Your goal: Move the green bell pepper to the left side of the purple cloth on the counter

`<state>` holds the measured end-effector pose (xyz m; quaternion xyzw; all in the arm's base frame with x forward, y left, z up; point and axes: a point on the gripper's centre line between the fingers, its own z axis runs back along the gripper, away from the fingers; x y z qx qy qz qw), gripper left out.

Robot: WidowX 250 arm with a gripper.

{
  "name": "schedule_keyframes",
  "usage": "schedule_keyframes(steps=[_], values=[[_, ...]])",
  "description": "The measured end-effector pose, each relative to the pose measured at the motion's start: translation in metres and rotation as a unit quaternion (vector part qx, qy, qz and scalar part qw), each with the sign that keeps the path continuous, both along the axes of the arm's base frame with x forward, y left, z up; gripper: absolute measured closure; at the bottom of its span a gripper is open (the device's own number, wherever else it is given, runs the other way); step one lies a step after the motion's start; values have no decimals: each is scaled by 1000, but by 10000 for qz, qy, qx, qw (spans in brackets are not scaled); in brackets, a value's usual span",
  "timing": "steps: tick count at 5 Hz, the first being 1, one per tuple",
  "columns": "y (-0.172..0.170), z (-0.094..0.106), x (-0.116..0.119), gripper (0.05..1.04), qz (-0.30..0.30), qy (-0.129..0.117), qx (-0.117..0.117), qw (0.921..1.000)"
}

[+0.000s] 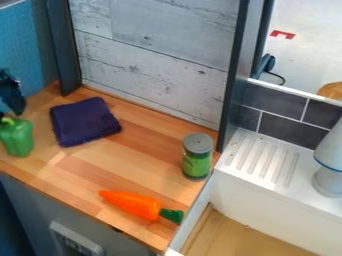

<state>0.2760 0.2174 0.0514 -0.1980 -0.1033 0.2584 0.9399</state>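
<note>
At the left edge of the camera view is my black gripper (12, 94), just above and behind a green toy bell pepper (18, 137). Whether the two touch I cannot tell. The pepper stands upright with its pale stem on top. Right of it, a folded dark purple cloth (83, 121) lies on the wooden counter (150, 137). A green can with a grey lid (197, 156) stands upright near the counter's right side. An orange toy carrot (132, 203) lies by the front edge, its green end pointing right.
Grey wood-look panels (153, 55) rise behind the counter, with dark posts at both sides. To the right are a white ribbed drainboard (264, 157) and a sink with a wooden bottom (234, 235). A white and grey object (328, 170) stands on the drainboard's right side.
</note>
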Motion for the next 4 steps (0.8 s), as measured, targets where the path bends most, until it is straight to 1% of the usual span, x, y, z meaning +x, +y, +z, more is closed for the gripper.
schedule_keyframes(steps=[1, 2, 3, 4], values=[[-4, 1, 3, 72, -96, 24, 76, 9999], [-9, 20, 4, 77, -248, 362, 704, 9966], [-23, 49, 4, 81, -562, 949, 1610, 9808], [-33, 83, -9, 81, -637, 1091, 2142, 9686]])
